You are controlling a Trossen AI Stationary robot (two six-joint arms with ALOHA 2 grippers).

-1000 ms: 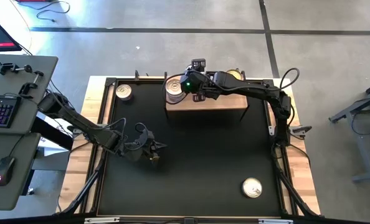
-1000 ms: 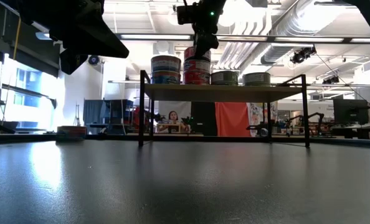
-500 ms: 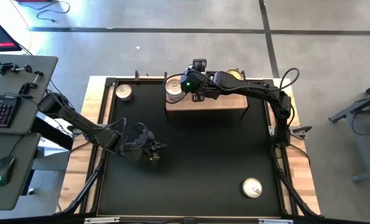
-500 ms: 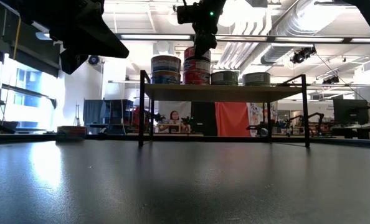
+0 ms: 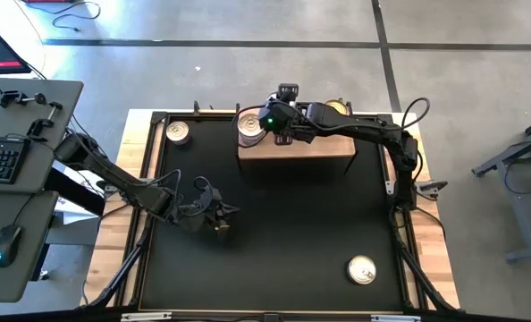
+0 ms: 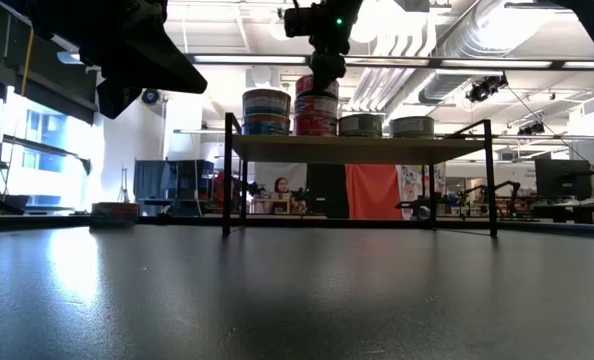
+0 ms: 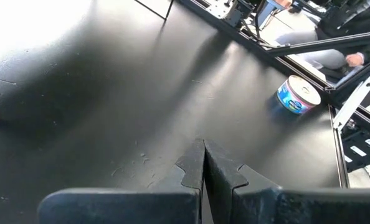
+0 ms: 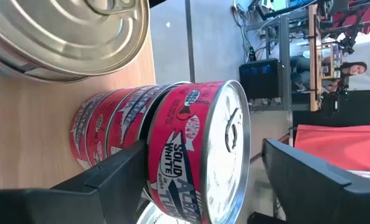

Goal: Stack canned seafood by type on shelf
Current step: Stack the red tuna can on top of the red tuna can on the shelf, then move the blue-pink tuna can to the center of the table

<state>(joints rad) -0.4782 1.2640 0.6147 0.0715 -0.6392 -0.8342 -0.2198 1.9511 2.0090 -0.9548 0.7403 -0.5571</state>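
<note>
Right wrist view: right gripper [image 8: 203, 180] now wider, fingers clear of red can [image 8: 191, 149].

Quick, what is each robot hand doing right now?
Left end effector: closed, empty, over the table.
Right end effector: open around the top red can on the shelf.

Between the right gripper's dark fingers [image 8: 116, 171] stands a red can [image 8: 194, 149] with white lettering and silver lid; beyond lie a light-brown shelf [image 8: 29, 124] and a plain silver can [image 8: 66, 31].
</note>
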